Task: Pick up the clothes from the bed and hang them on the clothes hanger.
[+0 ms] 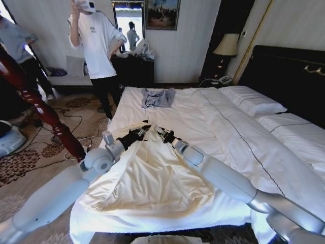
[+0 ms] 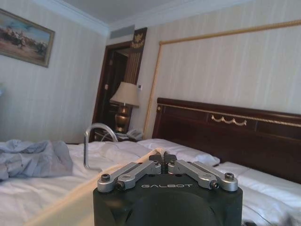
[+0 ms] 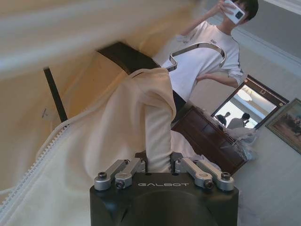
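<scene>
cloth is the weak point here: the cream shirt (image 1: 152, 178) lies spread on the near part of the bed (image 1: 238, 137), its collar end gathered up between the two arms, and thin fabric like that could slide out of a pinch or drag back down if either arm pulls unevenly.

the left tool (image 1: 139, 134) and the right tool (image 1: 162, 133) meet close together over the collar. from its wrist view the right tool (image 3: 160, 165) has its fingers closed on a fold of the shirt (image 3: 141, 117). the left tool (image 2: 163, 157) has its fingers drawn together, a cream edge just showing at their tips, so it probably grips the shirt too, though that is a judgement.

the hanger (image 3: 129, 59) is a second worry. its dark bar sits inside the fabric and its metal hook (image 3: 197, 49) pokes out past the collar; if the shoulders are not seated, the shirt may slip off one side when lifted.

the head view gives the whole layout, including a small grey-blue garment (image 1: 157, 96) farther up the bed and a dark-red wooden post (image 1: 40, 109) to the left. the right wrist view alone shows the zip edge and the bar under the cloth. the left wrist view shows the hook (image 2: 96, 143) standing up from the sheets.
</scene>
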